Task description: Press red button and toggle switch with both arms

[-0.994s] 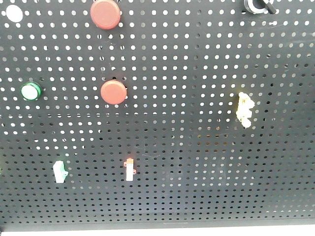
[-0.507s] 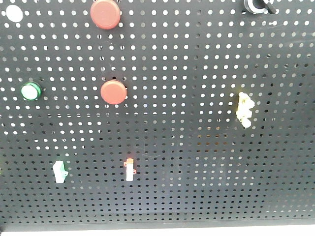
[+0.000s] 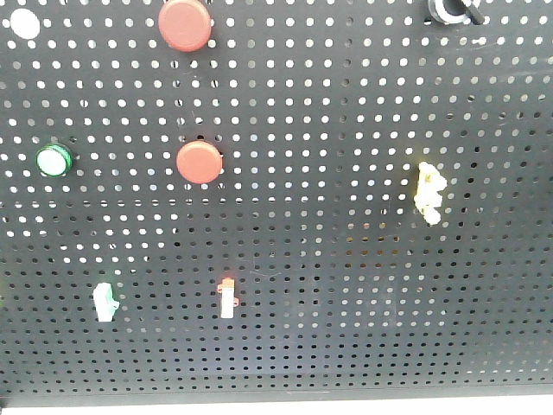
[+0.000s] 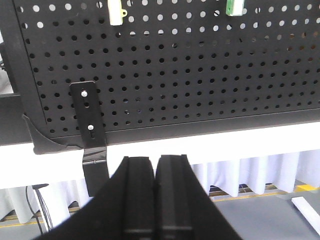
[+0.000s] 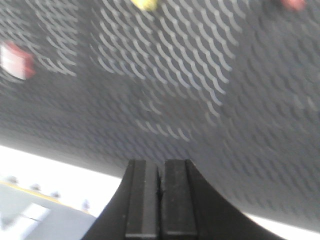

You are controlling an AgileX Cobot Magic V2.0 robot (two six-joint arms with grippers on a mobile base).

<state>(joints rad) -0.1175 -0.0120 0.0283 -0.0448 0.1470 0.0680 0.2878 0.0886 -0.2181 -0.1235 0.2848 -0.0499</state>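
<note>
On the black pegboard [image 3: 346,104] two red buttons show in the front view, one at the top [image 3: 185,24] and one lower [image 3: 200,162]. A yellow toggle switch [image 3: 430,192] sits at the right, a red-and-white switch [image 3: 227,297] low in the middle and a green-and-white switch [image 3: 104,302] low at the left. Neither gripper shows in the front view. My left gripper [image 4: 156,160] is shut and empty, below the board's lower edge. My right gripper [image 5: 161,162] is shut and empty, close under the board; its view is blurred.
A green button [image 3: 54,160] sits left of the lower red button. A black knob [image 3: 454,9] is at the top right. A black bracket [image 4: 89,120] hangs from the board's lower edge. White cloth [image 4: 250,170] hangs below the board.
</note>
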